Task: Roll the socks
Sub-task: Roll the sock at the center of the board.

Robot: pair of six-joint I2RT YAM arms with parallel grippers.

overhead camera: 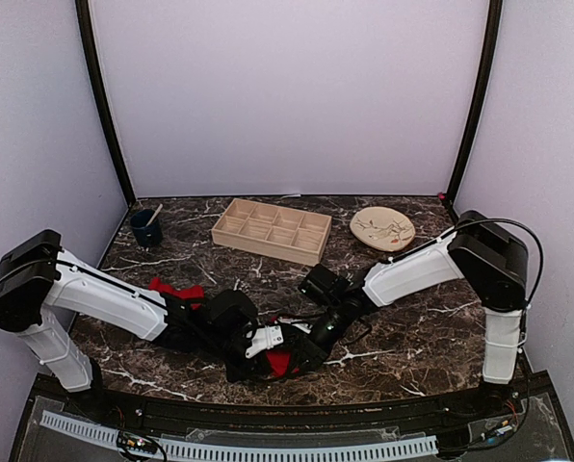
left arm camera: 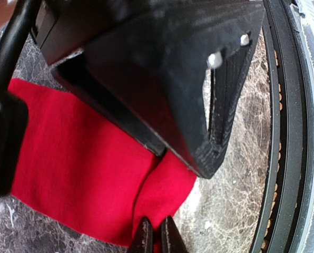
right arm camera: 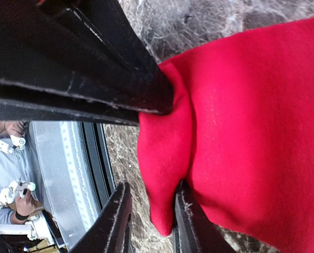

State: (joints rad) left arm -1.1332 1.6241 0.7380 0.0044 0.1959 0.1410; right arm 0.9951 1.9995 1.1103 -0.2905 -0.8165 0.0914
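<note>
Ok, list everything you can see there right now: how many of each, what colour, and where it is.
red socks: two, bright red, near middle of the table; one by the left forearm, one between the grippers; both partly hidden
wooden tray: one, pale wood, split into compartments, far middle
plate: one, beige with a twig-like pattern, far right
cup: one, dark blue, far left, with a stick standing in it
table: one, dark marble with white veins
person: one, light blue shirt, beyond the near table edge, seen only in the right wrist view
left gripper: one, black, shut on a sock's edge
right gripper: one, black, jaws apart on either side of a fold of sock
</note>
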